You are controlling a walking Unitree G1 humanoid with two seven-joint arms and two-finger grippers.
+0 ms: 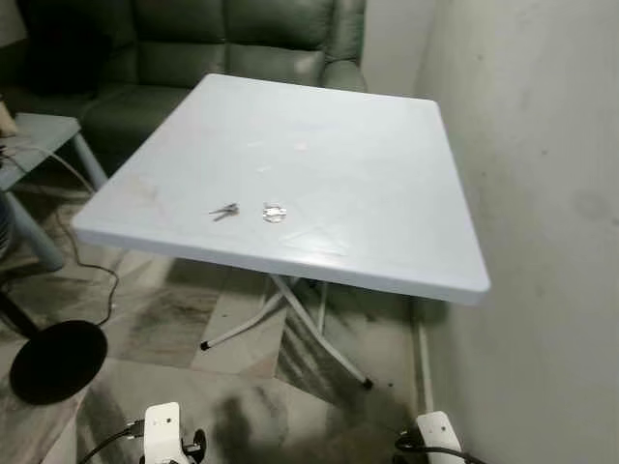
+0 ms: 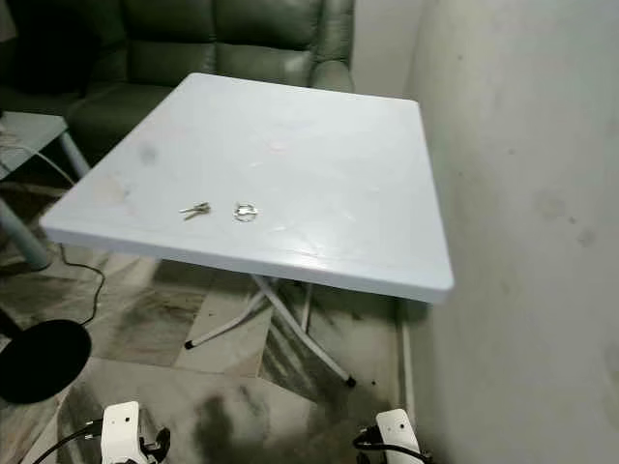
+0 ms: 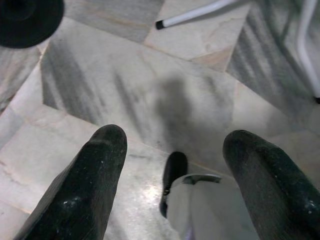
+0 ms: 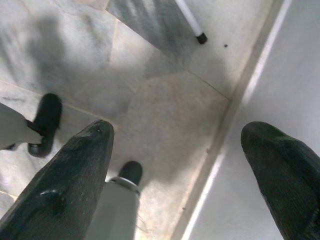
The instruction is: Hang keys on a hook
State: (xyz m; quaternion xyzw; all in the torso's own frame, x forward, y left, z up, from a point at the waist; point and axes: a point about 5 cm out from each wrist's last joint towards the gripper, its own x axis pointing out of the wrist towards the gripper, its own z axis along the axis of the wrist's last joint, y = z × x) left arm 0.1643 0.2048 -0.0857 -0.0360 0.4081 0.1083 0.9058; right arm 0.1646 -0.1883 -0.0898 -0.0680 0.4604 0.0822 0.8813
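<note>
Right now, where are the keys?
The keys lie on the white folding table, near its front edge toward the robot's left, just beside a small clear ring-like item.

Each hand has two thick, matte black fingers, rounded at the tips and flecked with pale dust: left hand (image 3: 172, 165), right hand (image 4: 180, 150). White wrist housings (image 1: 162, 432) carry thin black cables. Pale legs end in black feet (image 3: 173, 175).
</note>
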